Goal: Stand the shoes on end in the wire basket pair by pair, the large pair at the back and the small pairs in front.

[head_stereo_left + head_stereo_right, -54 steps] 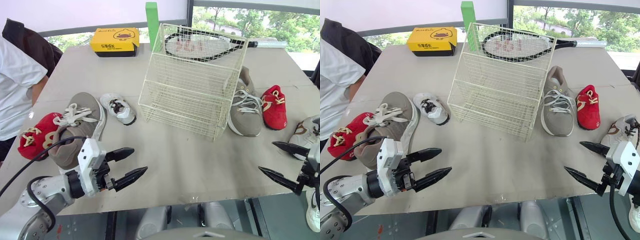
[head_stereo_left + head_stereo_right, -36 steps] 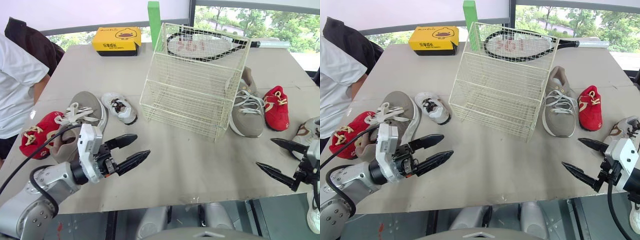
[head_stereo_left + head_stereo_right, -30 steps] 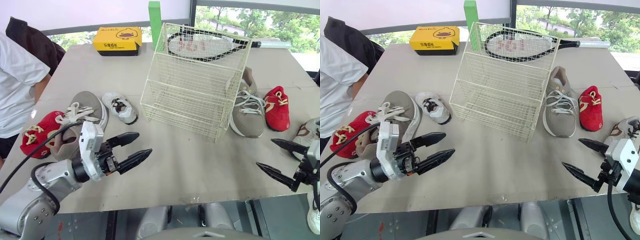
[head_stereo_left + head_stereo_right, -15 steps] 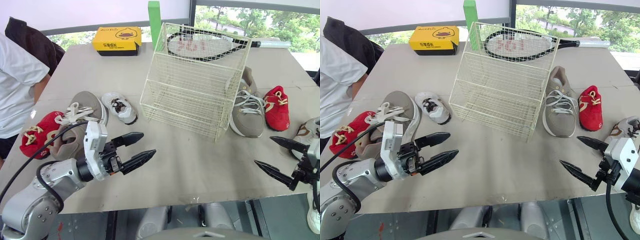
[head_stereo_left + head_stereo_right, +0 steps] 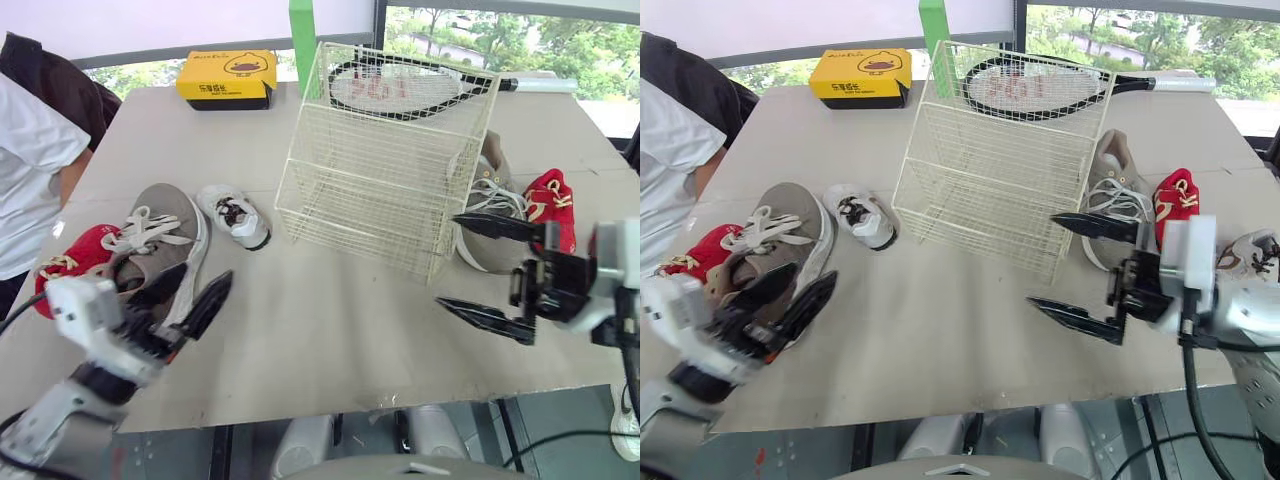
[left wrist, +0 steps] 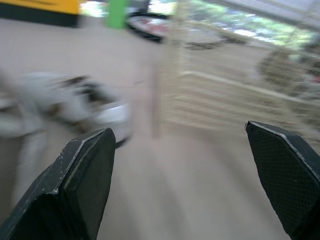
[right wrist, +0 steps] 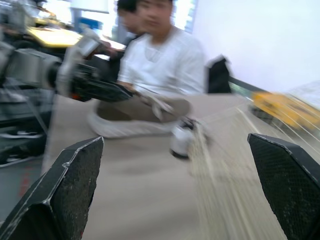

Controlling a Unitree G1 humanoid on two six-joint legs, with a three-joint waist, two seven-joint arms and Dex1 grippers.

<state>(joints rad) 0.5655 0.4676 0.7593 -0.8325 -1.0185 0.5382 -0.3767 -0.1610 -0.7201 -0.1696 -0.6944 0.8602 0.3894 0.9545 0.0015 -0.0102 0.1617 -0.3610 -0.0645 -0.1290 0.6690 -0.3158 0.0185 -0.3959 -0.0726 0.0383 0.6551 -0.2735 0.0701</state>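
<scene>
The table (image 5: 330, 340) is carrying everything. A person (image 5: 25, 170) in a white shirt is sitting at its left edge; the head views are catching a shoulder and sleeve, while the right wrist view is taking in the person's upper body behind the left gripper (image 5: 185, 298). The cream wire basket (image 5: 385, 170) is sitting mid-table, with a racket (image 5: 400, 85) lying on the table behind it. All the shoes are lying on the table outside it.

One large grey shoe (image 5: 160, 245) is lying to the left of the basket and the other large grey shoe (image 5: 1110, 195) is resting just beside the basket's right side. A yellow box (image 5: 225, 75) is sitting at the far edge.

A small red shoe (image 5: 70, 255) is touching the left grey one, and a second small red shoe (image 5: 550, 195) is lying beside the right grey one. A small white shoe (image 5: 235, 215) is lying near the basket's left corner, blurred in the left wrist view.

Both the left gripper and the right gripper (image 5: 450, 262) are hovering with fingers spread wide, holding nothing.
</scene>
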